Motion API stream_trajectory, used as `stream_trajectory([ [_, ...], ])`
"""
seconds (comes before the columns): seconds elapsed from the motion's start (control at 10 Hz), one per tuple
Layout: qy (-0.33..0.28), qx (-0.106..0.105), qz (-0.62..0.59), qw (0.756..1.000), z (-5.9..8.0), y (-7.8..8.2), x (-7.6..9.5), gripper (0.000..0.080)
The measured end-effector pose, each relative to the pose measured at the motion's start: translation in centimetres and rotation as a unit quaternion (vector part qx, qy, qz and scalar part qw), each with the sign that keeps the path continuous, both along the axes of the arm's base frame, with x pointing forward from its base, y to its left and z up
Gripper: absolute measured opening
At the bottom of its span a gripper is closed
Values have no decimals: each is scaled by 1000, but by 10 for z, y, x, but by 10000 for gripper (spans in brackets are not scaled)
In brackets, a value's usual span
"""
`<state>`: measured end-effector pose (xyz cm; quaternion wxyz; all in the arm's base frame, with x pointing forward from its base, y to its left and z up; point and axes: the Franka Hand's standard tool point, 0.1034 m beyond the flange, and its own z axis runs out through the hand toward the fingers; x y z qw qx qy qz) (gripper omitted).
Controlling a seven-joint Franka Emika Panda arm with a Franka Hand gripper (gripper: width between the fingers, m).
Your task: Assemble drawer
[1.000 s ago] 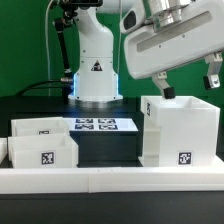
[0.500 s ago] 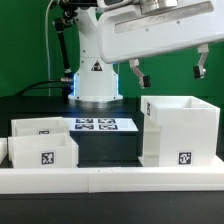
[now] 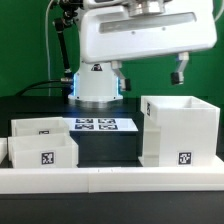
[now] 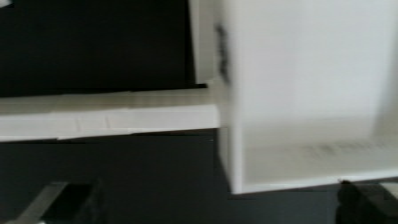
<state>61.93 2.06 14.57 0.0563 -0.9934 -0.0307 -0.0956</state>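
now i'm watching the gripper [image 3: 147, 80] hovering spread wide and holding nothing, right above the tall drawer shell [image 3: 180, 130], apart from it.

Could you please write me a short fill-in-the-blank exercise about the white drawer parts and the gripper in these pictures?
1. The tall shell stands on the exterior view's ___ side.
2. The number of small trays in view is ___.
3. The gripper hangs open above the parts and holds ___.
Missing words: right; two; nothing.
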Motion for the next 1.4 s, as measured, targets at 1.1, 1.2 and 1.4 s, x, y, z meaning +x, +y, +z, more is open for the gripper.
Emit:
stream_trajectory([
  [1.1, 49, -34, 131, 990, -36, -93, -37, 649],
  [1.2, 57, -37, 138, 988, -40, -94, -37, 649],
  [1.4, 85, -30, 142, 986, -58, -94, -45, 649],
])
